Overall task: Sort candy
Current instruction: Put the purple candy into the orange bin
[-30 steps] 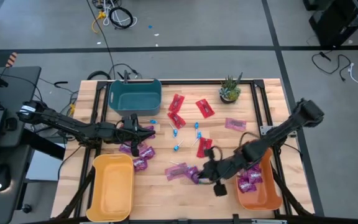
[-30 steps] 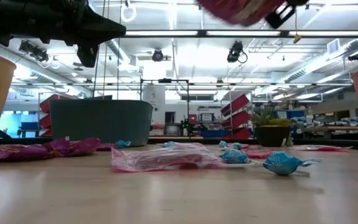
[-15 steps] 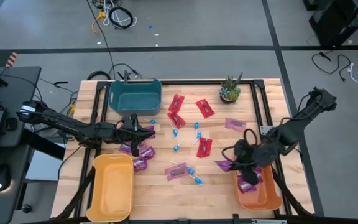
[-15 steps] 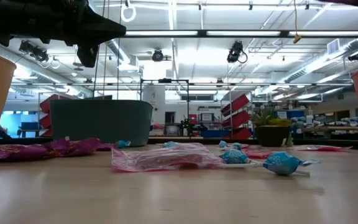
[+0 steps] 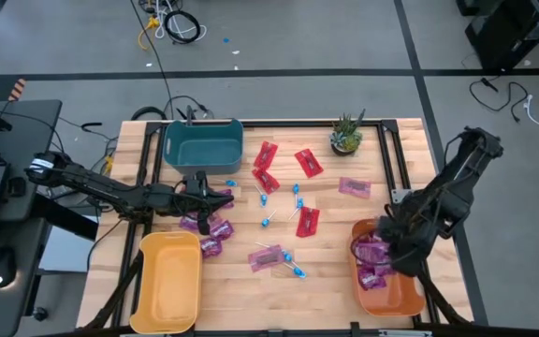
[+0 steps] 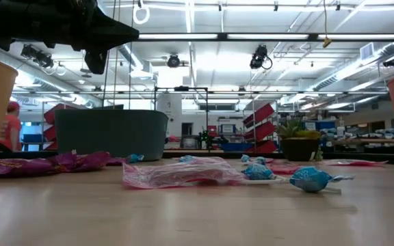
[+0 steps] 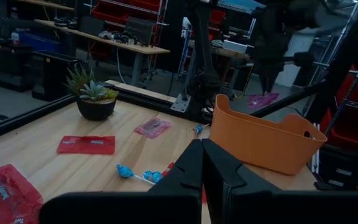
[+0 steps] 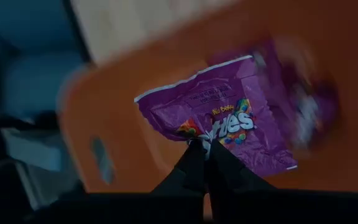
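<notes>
Two arms are working over a wooden table (image 5: 251, 281) strewn with candy. The right gripper (image 8: 205, 149) is hanging above the orange bin (image 5: 396, 298) at the table's right near corner, its fingers pressed together on the edge of a purple packet (image 8: 229, 121), which is dangling over the bin's inside. More purple packets (image 5: 372, 273) are lying in that bin. The left gripper (image 7: 202, 163) is hovering above the table's left half, just in front of the teal bin (image 5: 202, 142), its fingers closed tight with nothing between them. A cluster of purple packets (image 5: 210, 227) is lying just beside it, between the teal bin and the yellow bin (image 5: 167, 281).

Around the middle of the table, flat red packets (image 5: 284, 168) are lying, two of them touching end to end, small blue lollipops (image 5: 269, 221) are scattered among them, and a pale pink packet (image 5: 355, 186) is lying near the potted plant (image 5: 346, 134) at the far edge. Another pink packet (image 5: 268, 256) is lying near the front edge with a lollipop (image 5: 298, 271) just beside it; nothing is standing between the grippers and these sweets.

From table height, the right gripper is out of sight, the yellow and orange bins are being cut off by the picture's edges, and the left arm (image 6: 53, 20) is showing only as a dark shape overhead. A person in red (image 6: 9, 130) is standing far off in the room. The orange bin behind the held packet is too blurred in the right wrist view to make out its contents.
</notes>
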